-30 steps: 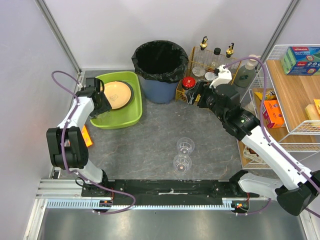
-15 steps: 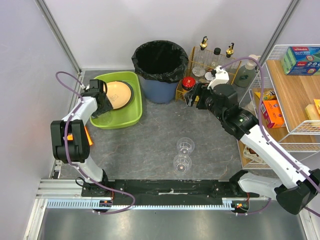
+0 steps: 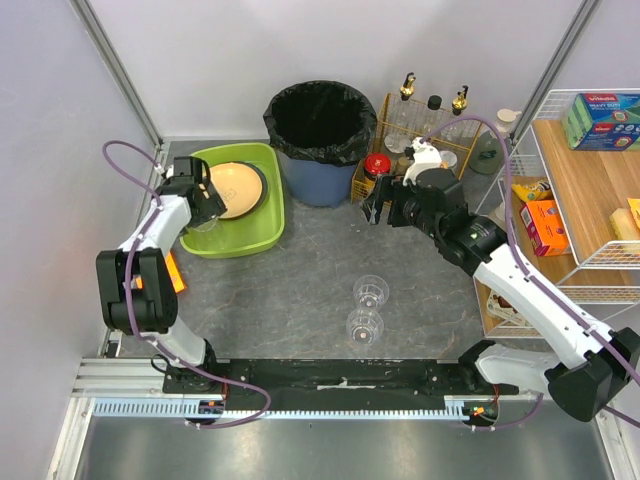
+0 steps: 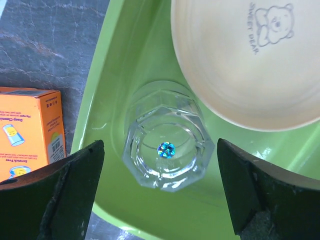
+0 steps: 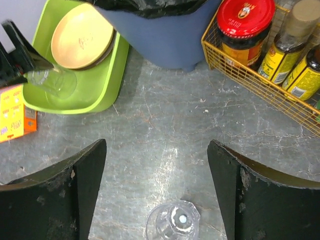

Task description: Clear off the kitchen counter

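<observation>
Two arms reach out over the kitchen counter (image 3: pixel 300 270), the grey stone-look top that lies under both claws. The left arm is folded, its elbow raised near the counter's left edge and its forearm running away from the base. The left claw (image 4: pixel 160 145) points down into a green tub (image 4: pixel 125 55). Its jaws stand wide apart and grip nothing. A clear glass (image 4: pixel 167 125) sits in the tub directly beneath the claw, between the two fingers, with green showing on either side of it. From the right wrist camera it looks tilted against the tub's wall, though that is hard to tell for sure. Just beyond the claw's right finger a cream plate (image 4: pixel 240 65) with a printed bear lies in the same tub. Outside the left finger, an orange box (image 4: pixel 27 130) rests on the counter beside the tub.

The right arm stretches from its base diagonally toward the far left. The right claw (image 5: pixel 156 145) hangs above bare counter, jaws spread wide and empty. Ahead of it stands a blue bin (image 5: pixel 165 35) with a black liner. Ahead and to its right is a yellow wire basket (image 5: pixel 250 75) holding a red-lidded jar (image 5: pixel 246 27) and bottles (image 5: pixel 285 45). On the near side of the claw two stemless glasses (image 3: pixel 370 291) stand close together on the counter. A white wire rack (image 3: pixel 585 200) stands to the right of the forearm.
</observation>
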`<state>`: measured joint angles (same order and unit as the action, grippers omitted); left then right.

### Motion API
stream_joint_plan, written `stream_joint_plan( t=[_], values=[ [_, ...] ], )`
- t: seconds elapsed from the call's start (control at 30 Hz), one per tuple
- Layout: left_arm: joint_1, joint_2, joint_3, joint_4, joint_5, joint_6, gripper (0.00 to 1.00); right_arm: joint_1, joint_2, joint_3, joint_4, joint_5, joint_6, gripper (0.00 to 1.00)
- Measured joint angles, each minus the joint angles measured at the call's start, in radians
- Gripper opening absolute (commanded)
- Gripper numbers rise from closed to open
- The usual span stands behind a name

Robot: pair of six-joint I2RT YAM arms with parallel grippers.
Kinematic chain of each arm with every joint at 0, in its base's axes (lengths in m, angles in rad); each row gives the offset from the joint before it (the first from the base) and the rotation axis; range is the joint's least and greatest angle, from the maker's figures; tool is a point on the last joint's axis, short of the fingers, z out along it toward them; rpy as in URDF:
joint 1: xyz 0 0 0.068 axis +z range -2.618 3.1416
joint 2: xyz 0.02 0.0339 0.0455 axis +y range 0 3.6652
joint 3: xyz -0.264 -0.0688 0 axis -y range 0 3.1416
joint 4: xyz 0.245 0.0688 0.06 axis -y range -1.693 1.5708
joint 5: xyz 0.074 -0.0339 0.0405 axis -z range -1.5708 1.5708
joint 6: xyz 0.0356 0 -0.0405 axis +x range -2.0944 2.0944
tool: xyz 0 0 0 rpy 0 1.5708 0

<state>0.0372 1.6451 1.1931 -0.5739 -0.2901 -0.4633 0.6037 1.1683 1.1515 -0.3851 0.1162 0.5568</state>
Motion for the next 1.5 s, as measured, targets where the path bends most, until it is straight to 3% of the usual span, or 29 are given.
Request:
stream_joint_plan(
  t=[0.13, 0.27, 0.57, 0.83, 0.93, 1.23, 1.5],
  values=[
    [0.001, -0.059, 0.025, -0.026, 0.06, 0.01, 0.97, -0.001, 0.017, -0.002, -0.025, -0.089, -0.036, 0.89],
    [-0.002, -0.11, 0.097, -0.038, 0.206, 0.032, 0.96, 0.006, 0.083, -0.002, -0.068, -0.192, -0.06, 0.88],
    [-0.042, -0.204, 0.134, -0.037, 0.474, 0.037, 0.96, 0.233, 0.182, -0.006, -0.214, -0.122, -0.066, 0.82],
    [-0.059, -0.208, 0.145, -0.038, 0.584, 0.035, 0.95, 0.337, 0.221, -0.037, -0.286, -0.029, -0.023, 0.57],
    [-0.059, -0.208, 0.157, -0.037, 0.607, 0.035, 0.95, 0.364, 0.25, -0.062, -0.292, -0.008, -0.014, 0.43],
    [-0.059, -0.224, 0.166, -0.038, 0.639, 0.034, 0.95, 0.375, 0.335, -0.097, -0.298, 0.056, 0.001, 0.33],
    [-0.059, -0.232, 0.167, -0.039, 0.657, 0.034, 0.95, 0.377, 0.352, -0.1, -0.282, 0.094, -0.002, 0.0]
  ],
)
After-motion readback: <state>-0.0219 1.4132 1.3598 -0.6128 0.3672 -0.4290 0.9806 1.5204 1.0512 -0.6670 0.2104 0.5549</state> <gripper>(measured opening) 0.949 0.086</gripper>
